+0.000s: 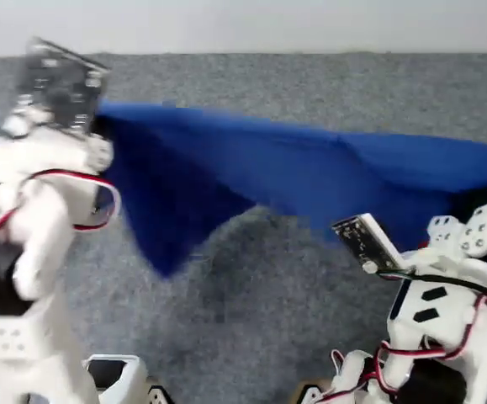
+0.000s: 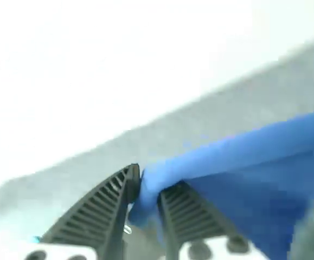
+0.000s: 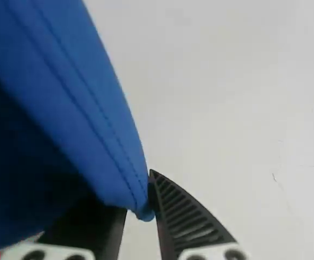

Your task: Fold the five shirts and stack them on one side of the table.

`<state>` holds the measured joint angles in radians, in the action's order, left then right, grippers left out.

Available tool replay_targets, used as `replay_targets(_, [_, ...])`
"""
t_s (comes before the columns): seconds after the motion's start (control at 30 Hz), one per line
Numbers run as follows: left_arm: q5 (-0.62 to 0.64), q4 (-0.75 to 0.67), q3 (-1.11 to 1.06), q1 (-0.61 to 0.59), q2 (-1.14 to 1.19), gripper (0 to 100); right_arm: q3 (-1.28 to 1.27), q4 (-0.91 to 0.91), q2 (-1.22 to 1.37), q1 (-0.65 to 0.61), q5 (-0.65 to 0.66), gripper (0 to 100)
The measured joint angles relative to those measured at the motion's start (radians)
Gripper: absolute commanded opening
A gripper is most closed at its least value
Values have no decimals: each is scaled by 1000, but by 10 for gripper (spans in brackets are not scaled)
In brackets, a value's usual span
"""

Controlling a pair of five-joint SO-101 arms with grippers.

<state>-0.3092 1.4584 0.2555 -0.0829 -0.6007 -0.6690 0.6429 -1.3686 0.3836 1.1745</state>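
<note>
**Blue shirt held aloft between both pincers, stretched across the surface**

1. Markings. A double line of stitching runs along the shirt's hem in the right wrist view, ending at the gripped corner.

2. Task item. One blue shirt (image 1: 310, 177) is suspended above the grey surface (image 1: 268, 328). Its long axis runs crosswise, from the left arm to the right arm, and the top edge is drawn fairly taut and slopes slightly lower toward the right arm. The cloth drapes below that edge and hangs deepest in a point nearer the left arm. Whether that point touches the surface cannot be told.

3. Left pincer (image 2: 148, 183). It is closed to a narrow gap, with a bunched fold of the shirt clamped between its ribbed fingers (image 2: 105, 203).

4. Right pincer (image 3: 136, 201). It is closed likewise, pinching the hemmed corner of the shirt at the fingertips.

5. Surroundings. A white wall (image 1: 243, 25) borders the far edge of the surface. From the high view, the right arm's wrist camera board (image 1: 365, 240) stands in front of the shirt's lower edge. The left arm's board (image 1: 58, 76) covers the grip point on that side. Red and white cables (image 1: 75, 178) loop around both arms.
</note>
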Motion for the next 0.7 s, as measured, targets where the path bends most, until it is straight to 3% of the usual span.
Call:
replay_targets(0.13, [0, -41, 72, -44, -8, 13, 198, 103, 155, -8, -97, 10])
replay_targets(0.3, [0, -101, 118, -49, -8, 13, 583, 370, 437, -11, -212, 10])
replay_targets(0.5, [-3, -121, 196, -55, -9, 13, 1007, 617, 706, -69, -232, 10])
replay_targets(0.7, [-78, -121, 239, -60, -11, 13, 1274, 654, 867, -100, -232, 10])
